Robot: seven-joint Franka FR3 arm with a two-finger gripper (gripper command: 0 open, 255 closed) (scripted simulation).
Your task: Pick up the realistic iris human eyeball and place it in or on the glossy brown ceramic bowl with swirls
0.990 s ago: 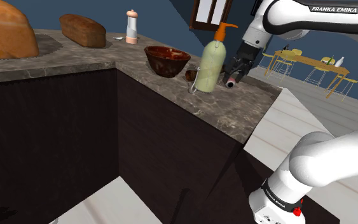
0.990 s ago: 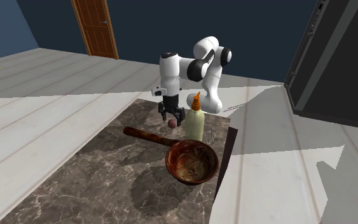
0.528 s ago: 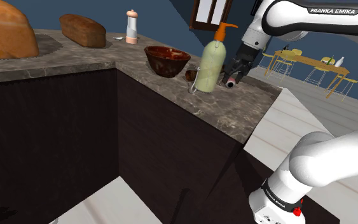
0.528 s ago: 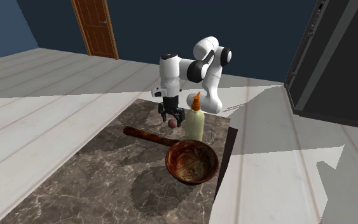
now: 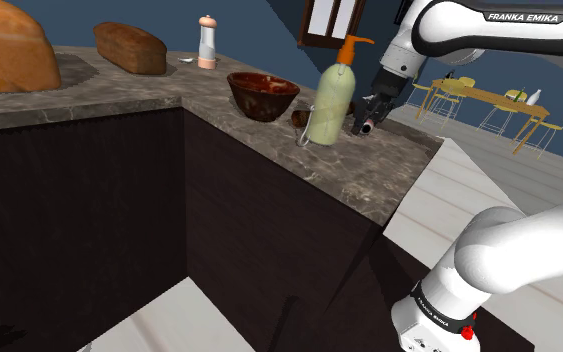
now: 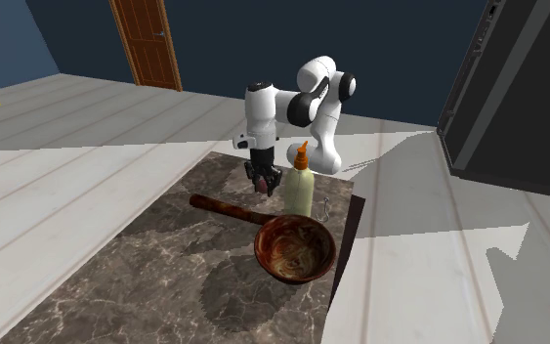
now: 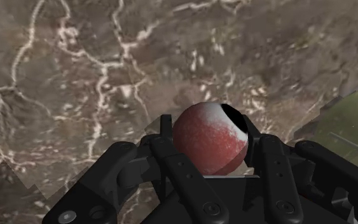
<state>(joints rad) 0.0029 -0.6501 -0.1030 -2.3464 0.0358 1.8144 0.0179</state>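
**Examiner:** What did the fingers [image 7: 166, 130] have hold of?

**Inspector:** The gripper [image 7: 209, 128] was closed on the eyeball [image 7: 204, 146]. One black finger sat on each flank, clasping it near its widest girth. The ball hung just above the counter [image 7: 75, 63], beside the soap bottle [image 5: 333, 100] and apart from the bowl [image 5: 263, 96].

**Examiner:** How was the eyeball judged to handle?

**Inspector:** It was a smooth sphere, mottled red fading to white, with a dark patch at one side. It was judged light, rigid and slippery. A ball of that kind could squirt out of a grip set off its middle, so a hold straight across the diameter was judged the sound one. The grip as seen appeared close to that.

**Examiner:** And the surroundings?

**Inspector:** The counter was brown-grey stone with pale veins, flat and hard. The bottle was pale green and rounded, with an orange pump. The bowl was glossy brown with swirls inside, deep and wide-mouthed. It was judged brittle, so a low release into it was advised.
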